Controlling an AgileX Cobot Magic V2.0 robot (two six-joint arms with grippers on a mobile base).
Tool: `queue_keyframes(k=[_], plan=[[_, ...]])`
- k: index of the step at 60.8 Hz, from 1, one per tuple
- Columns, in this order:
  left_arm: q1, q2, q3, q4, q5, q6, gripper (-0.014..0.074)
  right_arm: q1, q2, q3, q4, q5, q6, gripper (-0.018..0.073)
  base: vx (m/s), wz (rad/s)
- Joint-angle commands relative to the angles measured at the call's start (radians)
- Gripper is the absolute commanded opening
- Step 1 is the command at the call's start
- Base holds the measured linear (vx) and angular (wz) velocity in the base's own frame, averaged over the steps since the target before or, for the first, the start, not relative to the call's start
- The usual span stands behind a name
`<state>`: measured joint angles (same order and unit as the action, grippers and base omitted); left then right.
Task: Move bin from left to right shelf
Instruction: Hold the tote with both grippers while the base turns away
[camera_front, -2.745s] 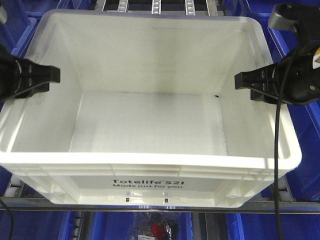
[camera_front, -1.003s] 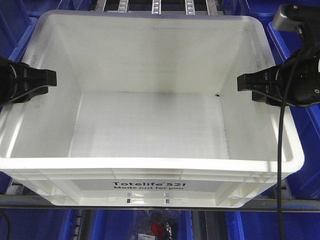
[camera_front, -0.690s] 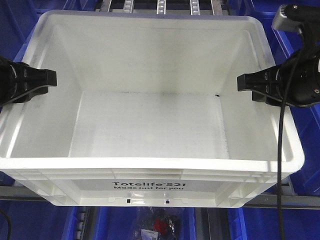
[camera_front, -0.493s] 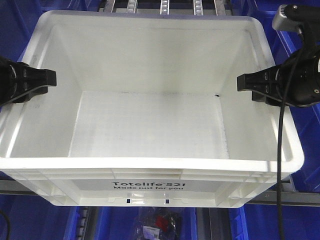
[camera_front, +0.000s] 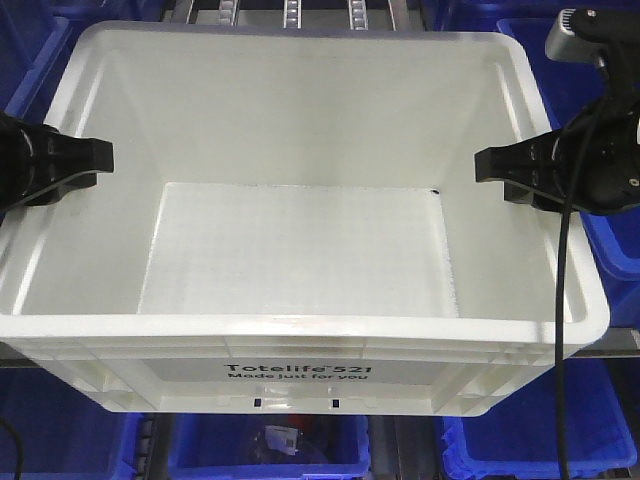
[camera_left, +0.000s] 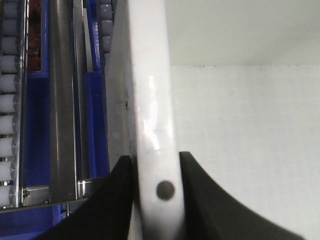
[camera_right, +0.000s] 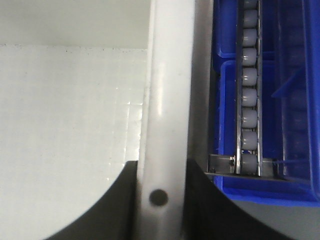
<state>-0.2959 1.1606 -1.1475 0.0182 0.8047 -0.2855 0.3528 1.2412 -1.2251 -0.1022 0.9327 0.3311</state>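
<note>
The bin, a large white tote with black "Totelife 521" print on its near side, fills the front view and is empty. My left gripper is shut on the bin's left rim, one black finger on each side of the wall. My right gripper is shut on the right rim in the same way. In the wrist views the left gripper and the right gripper each pinch the white rim just above a small dark hole.
Grey roller rails show beyond the bin's far edge. Blue plastic bins sit below the near side, at lower right and along the right. Roller tracks and blue bins run beside each rim.
The bin stays held by both grippers while the shelf behind slides left and up; the grey front rail under the bin has risen partly out of sight. The grip on the rims is unchanged.
</note>
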Motion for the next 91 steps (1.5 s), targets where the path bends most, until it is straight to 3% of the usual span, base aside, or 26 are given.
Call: queue_keyframes(k=[1, 91], plan=[[0.003, -0.047, -0.041, 0.027, -0.11, 0.035, -0.0007, -0.017, -0.036, -0.037, -0.103, -0.107, -0.003, -0.0009, -0.15, -0.15], [0.003, -0.047, -0.041, 0.027, -0.11, 0.035, -0.0007, -0.017, -0.036, -0.037, -0.103, -0.107, -0.003, -0.0009, -0.11, -0.1]])
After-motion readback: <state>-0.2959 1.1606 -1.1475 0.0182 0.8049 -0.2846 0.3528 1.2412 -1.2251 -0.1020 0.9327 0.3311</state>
